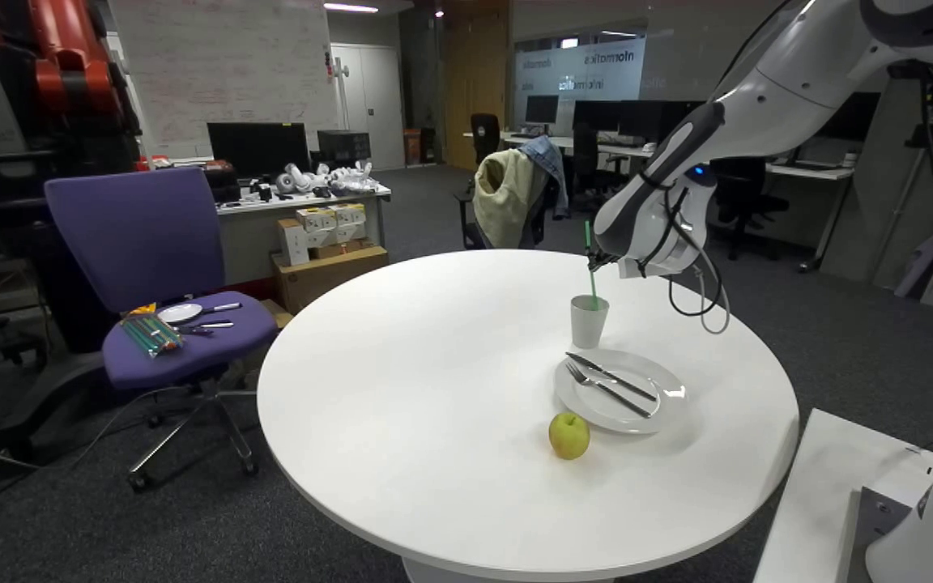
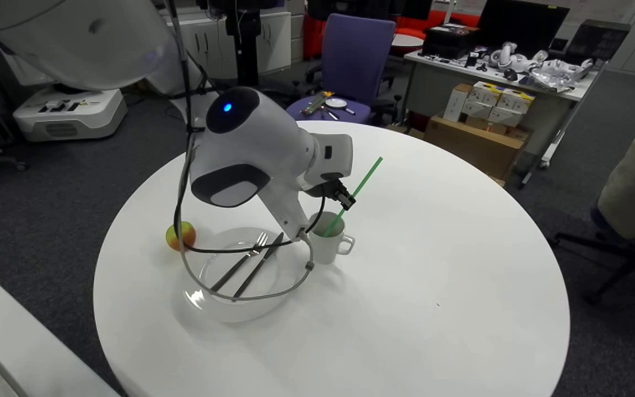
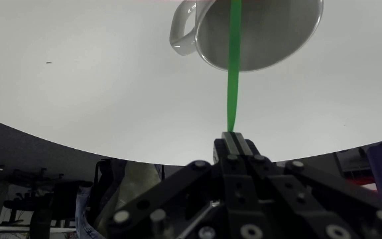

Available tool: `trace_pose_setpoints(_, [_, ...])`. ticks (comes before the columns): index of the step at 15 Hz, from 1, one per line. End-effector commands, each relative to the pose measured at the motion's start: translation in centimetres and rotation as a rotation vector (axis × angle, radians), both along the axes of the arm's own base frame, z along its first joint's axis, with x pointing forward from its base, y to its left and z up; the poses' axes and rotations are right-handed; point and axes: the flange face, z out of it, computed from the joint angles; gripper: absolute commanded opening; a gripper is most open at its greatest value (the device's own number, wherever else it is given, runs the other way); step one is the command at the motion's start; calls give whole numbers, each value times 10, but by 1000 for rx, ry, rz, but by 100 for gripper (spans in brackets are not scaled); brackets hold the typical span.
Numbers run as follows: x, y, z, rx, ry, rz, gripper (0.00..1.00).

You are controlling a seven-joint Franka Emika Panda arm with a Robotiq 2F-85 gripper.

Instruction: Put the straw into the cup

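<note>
The green straw [image 1: 594, 282] is held at a tilt, and it also shows in an exterior view [image 2: 370, 172] and in the wrist view [image 3: 233, 63]. My gripper [image 2: 348, 202] is shut on the straw partway along it, above the cup. The fingertips are pressed together around it in the wrist view [image 3: 233, 134]. The white cup [image 1: 588, 325] stands upright on the table, its handle showing in an exterior view [image 2: 326, 251]. The straw's lower part lies within the cup's mouth in both exterior views. Its lower tip is cut off in the wrist view [image 3: 264, 39], where the cup's inside shows.
A white plate [image 1: 568, 394] with a fork [image 1: 608, 390] and a knife [image 1: 612, 376] lies close to the cup. A green-yellow apple [image 1: 569, 436] sits beside the plate. All stand on a round white table [image 1: 402, 405]. A cable [image 2: 240, 298] hangs from the arm over the plate.
</note>
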Motion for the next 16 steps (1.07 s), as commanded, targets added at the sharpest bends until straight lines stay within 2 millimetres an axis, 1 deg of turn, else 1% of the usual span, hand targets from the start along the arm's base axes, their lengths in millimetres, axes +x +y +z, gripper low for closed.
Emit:
trace_pose_setpoints(1, [11, -9, 10, -37, -17, -17, 0])
trace_pose_setpoints(5, [20, -14, 8, -62, -15, -22, 0])
trace_pose_setpoints(8, [16, -16, 9, -69, -9, -25, 0])
trace_pose_setpoints(12, [9, -13, -10, -60, 30, -25, 0])
trace_pose_setpoints(16, [7, -6, -26, -51, 58, -17, 0])
